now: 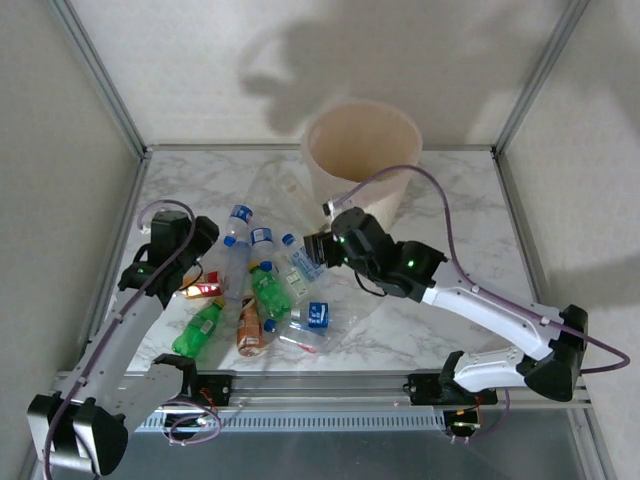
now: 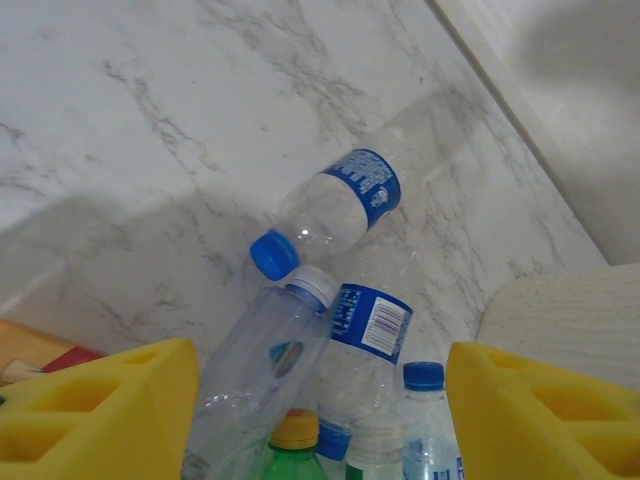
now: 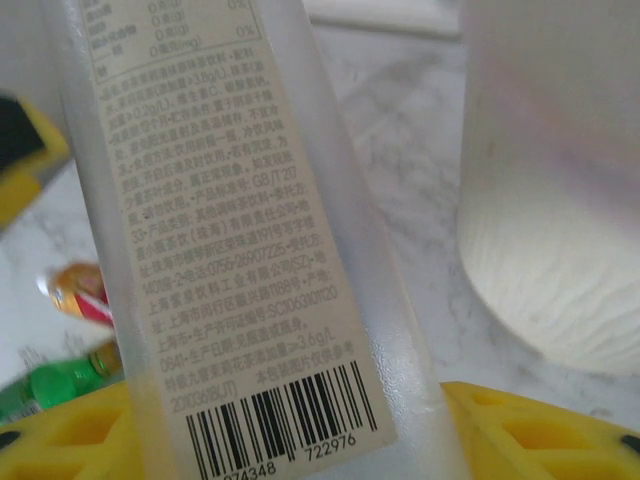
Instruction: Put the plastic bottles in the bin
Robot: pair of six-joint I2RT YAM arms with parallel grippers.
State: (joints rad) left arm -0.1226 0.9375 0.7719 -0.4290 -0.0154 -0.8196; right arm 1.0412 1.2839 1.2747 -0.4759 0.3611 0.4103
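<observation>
Several plastic bottles (image 1: 262, 288) lie in a heap on the marble table, left of centre: clear ones with blue caps, green ones, one orange-brown. My right gripper (image 1: 318, 247) is shut on a clear bottle (image 1: 291, 196) that sticks out towards the bin (image 1: 362, 150). In the right wrist view, that bottle (image 3: 230, 250), with its pale barcode label, stands between the yellow fingers (image 3: 540, 430), and the bin (image 3: 560, 200) is close on the right. My left gripper (image 2: 320, 420) hangs open over the heap, above a clear white-capped bottle (image 2: 265, 370) and a green bottle (image 2: 295, 445).
Metal frame posts and white walls close in the table on three sides. A rail (image 1: 320, 385) runs along the near edge between the arm bases. A blue-labelled bottle (image 2: 345, 195) lies apart on bare marble beyond the left gripper. The bin's wall (image 2: 570, 320) shows at right.
</observation>
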